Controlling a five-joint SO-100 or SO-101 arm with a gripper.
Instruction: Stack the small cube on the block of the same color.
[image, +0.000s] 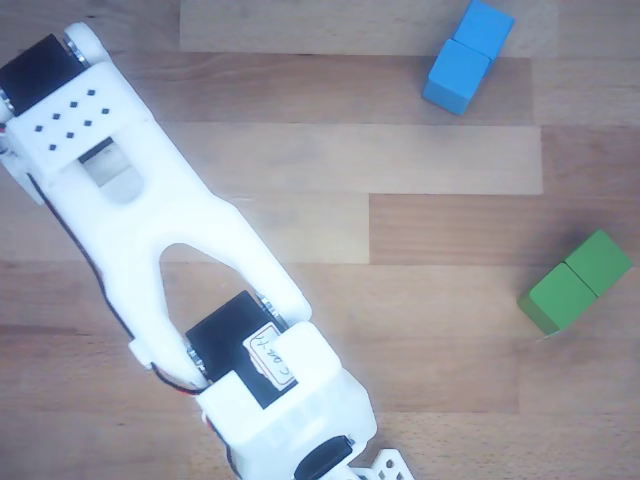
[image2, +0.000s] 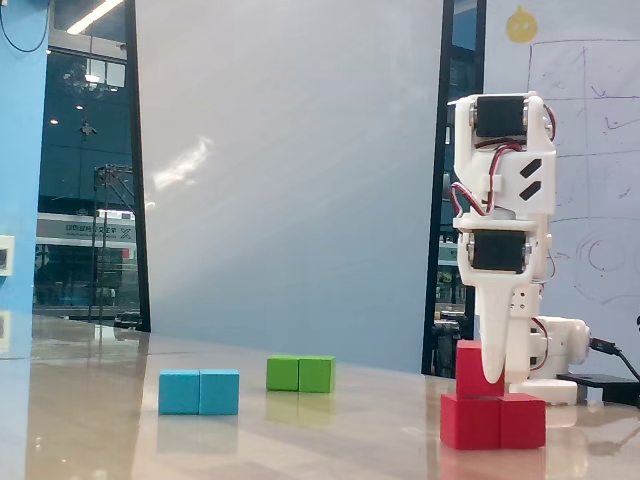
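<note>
Glass partitions, a pale wall panel and a whiteboard stand behind the tabletop (image2: 300, 430) in the fixed view; from above, the other view shows its bare wood planks.

Orientation: the block of the same color (image2: 493, 421) lies flat with its long axis running left to right across the fixed view, seam upright at mid-length. The small cube (image2: 473, 370) sits square on top of it, over the left half, faces parallel to the block's.

Count: one small cube, one red block, one blue block (image2: 199, 391), one green block (image2: 300, 374), one arm (image2: 500, 220). The blue and green blocks are each two cubes long. In the other view the blue block (image: 467, 55) lies at 1 o'clock and the green block (image: 576, 281) at 3 o'clock; the arm (image: 170, 250) runs from 10 o'clock down to 6 o'clock, and neither red piece shows there.

Relation to tool: the tool (image2: 492, 365) points straight down, its white finger crossing the cube's right face at about 3 o'clock of the cube, the tip near the cube's lower edge just above the block. Only one finger is distinguishable, so whether the tool is clenched on the cube or released cannot be told.

Position: the red stack stands at 5 o'clock in the fixed view, well apart from the blue and green blocks.
</note>
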